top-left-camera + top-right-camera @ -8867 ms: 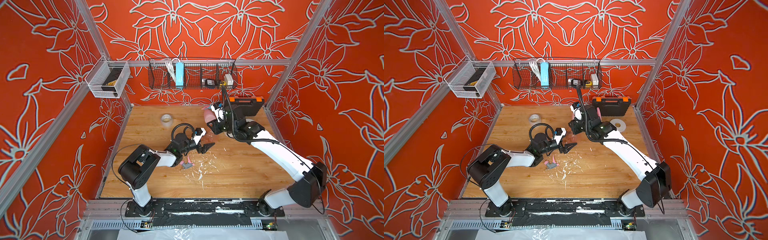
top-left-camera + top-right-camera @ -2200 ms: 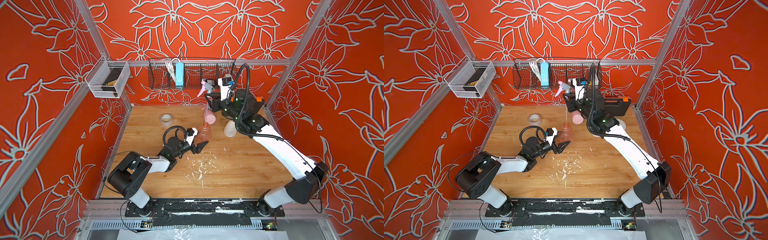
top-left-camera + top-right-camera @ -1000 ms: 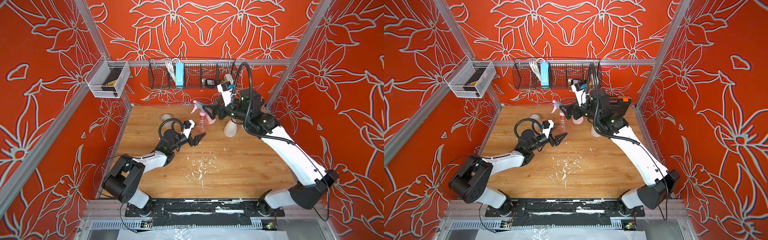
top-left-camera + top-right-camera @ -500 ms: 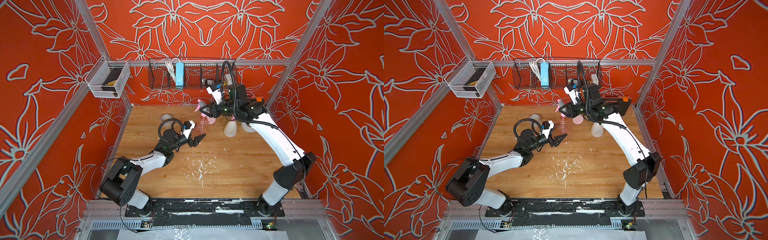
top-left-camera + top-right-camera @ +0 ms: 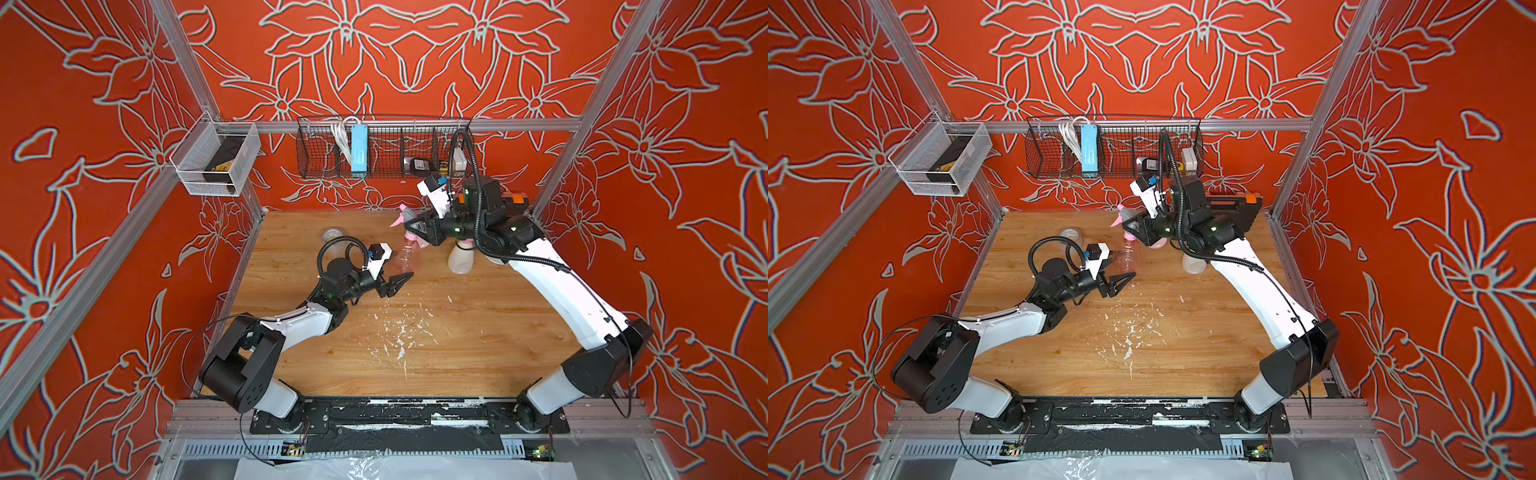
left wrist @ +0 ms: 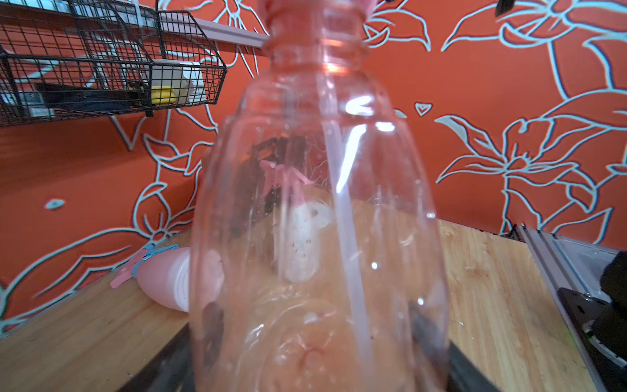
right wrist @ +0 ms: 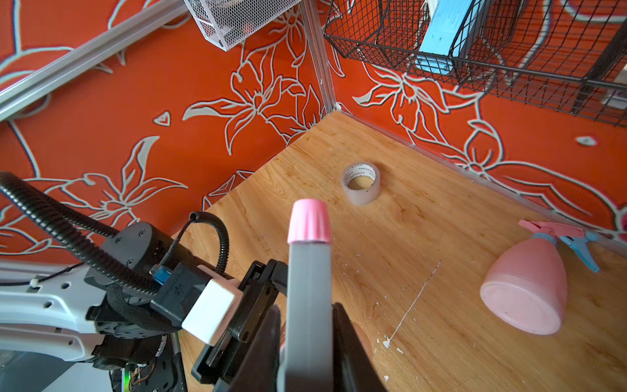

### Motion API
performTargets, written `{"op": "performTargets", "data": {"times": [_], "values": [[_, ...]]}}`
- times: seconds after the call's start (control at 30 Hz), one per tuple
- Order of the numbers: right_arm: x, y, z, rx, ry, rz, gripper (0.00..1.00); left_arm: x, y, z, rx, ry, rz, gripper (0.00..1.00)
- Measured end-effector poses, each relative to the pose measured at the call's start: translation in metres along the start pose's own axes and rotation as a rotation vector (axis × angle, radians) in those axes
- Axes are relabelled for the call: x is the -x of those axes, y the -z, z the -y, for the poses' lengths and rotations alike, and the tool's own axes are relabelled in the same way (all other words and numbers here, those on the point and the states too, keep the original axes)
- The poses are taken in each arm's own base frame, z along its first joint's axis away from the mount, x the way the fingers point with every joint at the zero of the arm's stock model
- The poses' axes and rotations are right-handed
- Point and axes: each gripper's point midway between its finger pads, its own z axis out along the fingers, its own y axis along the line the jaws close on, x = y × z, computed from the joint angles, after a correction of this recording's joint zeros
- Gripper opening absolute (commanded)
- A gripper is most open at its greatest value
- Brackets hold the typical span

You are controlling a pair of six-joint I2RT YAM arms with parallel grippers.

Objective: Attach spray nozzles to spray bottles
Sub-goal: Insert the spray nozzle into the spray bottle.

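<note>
Left wrist only — tube in btl

Bare table lies between tape roll and pink bottle.

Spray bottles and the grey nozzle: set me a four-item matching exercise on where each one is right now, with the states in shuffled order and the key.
Things:
1. translucent orange bottle
2. pink bottle
3. cream-white bottle
4. pink-and-grey nozzle

States:
A. lying on its side on the table
B. clamped by the right gripper
C. standing upright on the table, not gripped
D. held upright near its base by the left gripper

Pairs: 1-D, 2-A, 3-C, 4-B
</note>
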Motion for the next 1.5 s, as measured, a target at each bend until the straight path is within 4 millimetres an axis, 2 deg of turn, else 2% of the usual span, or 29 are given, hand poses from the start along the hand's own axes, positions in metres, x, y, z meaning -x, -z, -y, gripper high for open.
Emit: {"op": "performTargets", "data": {"times": [0.43, 0.6, 0.73, 0.9, 1.1, 1.37, 1.5], "values": [[0.008, 0.000, -0.009, -0.024, 0.142, -0.034, 0.00, 0.009, -0.004, 0.000, -0.043, 0.005, -0.010, 0.53], [0.002, -0.005, -0.004, -0.051, 0.159, -0.055, 0.00, 0.007, -0.003, -0.004, -0.027, 0.019, -0.019, 0.52], [-0.007, -0.012, 0.006, -0.096, 0.155, -0.051, 0.00, -0.002, -0.004, -0.008, -0.012, 0.059, -0.045, 0.51], [-0.013, -0.020, 0.016, -0.174, 0.107, -0.067, 0.00, -0.013, -0.008, -0.013, 0.027, 0.075, -0.061, 0.51], [-0.009, -0.026, 0.024, -0.362, -0.003, -0.109, 0.00, -0.013, -0.017, -0.025, 0.192, 0.002, -0.050, 0.51], [-0.023, -0.029, 0.031, -0.556, -0.173, -0.134, 0.00, -0.026, -0.016, -0.030, 0.348, -0.047, -0.016, 0.51], [-0.031, -0.034, 0.035, -0.596, -0.190, -0.181, 0.07, -0.036, -0.014, -0.030, 0.370, -0.048, -0.019, 0.51]]}}
